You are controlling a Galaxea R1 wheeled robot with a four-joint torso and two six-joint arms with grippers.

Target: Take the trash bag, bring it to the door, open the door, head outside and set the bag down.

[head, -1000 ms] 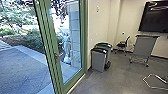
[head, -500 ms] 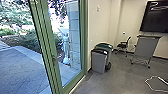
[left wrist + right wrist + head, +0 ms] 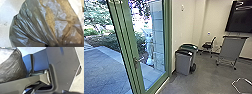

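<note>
The trash bag was low by the robot's body, above pale ground. The left wrist view took it in from close up, its glossy grey-brown film creased into folds that ran together near the left gripper. The right wrist view gave the bag's side, near the robot's jointed bar and dark plate. The left wrist was close to the bag, while the right wrist camera was turned toward the robot's own body. Whether the left gripper or the right gripper was open, closed or holding the bag could not be told.

The head view added the surroundings: a green-framed glass door with a lever handle, paving and shrubs outside, then two wheeled bins beside the wall, a chair, a folded wheeled table and a wall-mounted screen.
</note>
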